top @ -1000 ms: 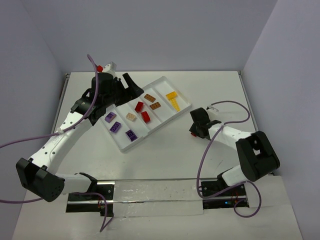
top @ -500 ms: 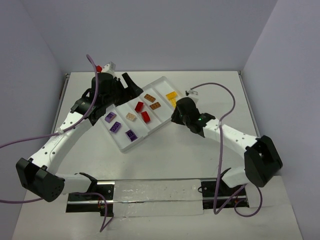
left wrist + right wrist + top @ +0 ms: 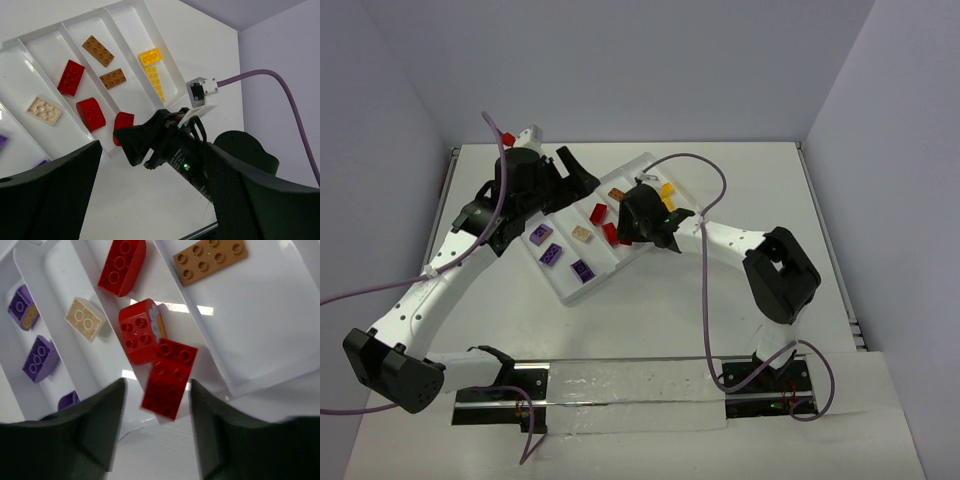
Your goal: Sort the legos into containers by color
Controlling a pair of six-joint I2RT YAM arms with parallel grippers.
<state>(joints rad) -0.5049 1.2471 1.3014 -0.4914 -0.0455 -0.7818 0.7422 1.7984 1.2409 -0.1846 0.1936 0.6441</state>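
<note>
A third red brick (image 3: 167, 377) goes in as your right jaws let go over the tray (image 3: 260, 340).
Your right jaws stand spread, with the brick loose between them at the ridge beside two reds (image 3: 140, 330); landed or still falling, you cannot tell. A second ago that arm (image 3: 740, 240) was out at the right of the bench (image 3: 650, 320). Your left jaws gape empty near the tray. One tan brick (image 3: 86, 319) has its own lane and is no misfit.
</note>
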